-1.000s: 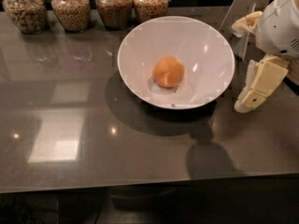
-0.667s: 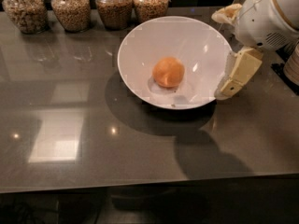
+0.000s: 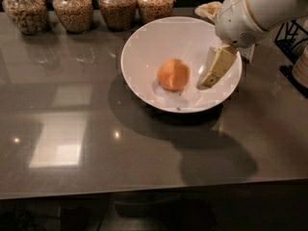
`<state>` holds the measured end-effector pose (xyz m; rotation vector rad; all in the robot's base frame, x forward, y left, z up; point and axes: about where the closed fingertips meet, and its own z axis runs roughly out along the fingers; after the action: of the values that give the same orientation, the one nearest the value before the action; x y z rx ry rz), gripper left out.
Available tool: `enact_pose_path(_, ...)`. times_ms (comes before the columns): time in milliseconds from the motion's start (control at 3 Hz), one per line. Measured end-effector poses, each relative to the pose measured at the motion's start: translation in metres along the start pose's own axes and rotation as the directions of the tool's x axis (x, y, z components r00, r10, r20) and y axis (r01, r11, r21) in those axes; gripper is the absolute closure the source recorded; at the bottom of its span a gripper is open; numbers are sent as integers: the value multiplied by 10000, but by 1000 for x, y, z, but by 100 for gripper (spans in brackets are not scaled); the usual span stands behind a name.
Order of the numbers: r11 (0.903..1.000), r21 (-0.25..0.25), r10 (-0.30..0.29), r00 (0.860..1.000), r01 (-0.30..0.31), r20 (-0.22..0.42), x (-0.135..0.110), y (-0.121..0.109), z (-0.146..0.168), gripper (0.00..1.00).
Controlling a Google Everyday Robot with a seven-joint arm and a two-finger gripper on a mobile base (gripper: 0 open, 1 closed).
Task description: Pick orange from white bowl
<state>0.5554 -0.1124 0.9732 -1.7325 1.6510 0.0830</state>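
Observation:
The orange (image 3: 173, 74) lies in the bottom of the white bowl (image 3: 144, 42), which stands at the back middle of the dark grey table. My gripper (image 3: 202, 47) reaches in from the upper right over the bowl's right side, just right of the orange and not touching it. It is open and empty. One cream finger (image 3: 219, 64) points down into the bowl, and the other (image 3: 208, 8) sits above the bowl's far rim.
Several glass jars of grains (image 3: 72, 6) line the table's back edge, left of and behind the bowl. A dark rack (image 3: 292, 37) and a pale stacked object (image 3: 302, 66) stand at the right edge. The table's front edge (image 3: 144, 189) runs across the bottom.
My gripper has moved left from beside the bowl's right rim to over the bowl's inside, closer to the orange. The orange and bowl have not moved.

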Motion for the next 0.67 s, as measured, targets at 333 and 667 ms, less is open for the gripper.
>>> enact_pose_path(333, 9998, -105, -163, 9998, 163, 66, 3, -6, 28, 0)
enact_pose_path(667, 9991, -312, -281, 9996, 281, -4, 8, -7, 53, 0)
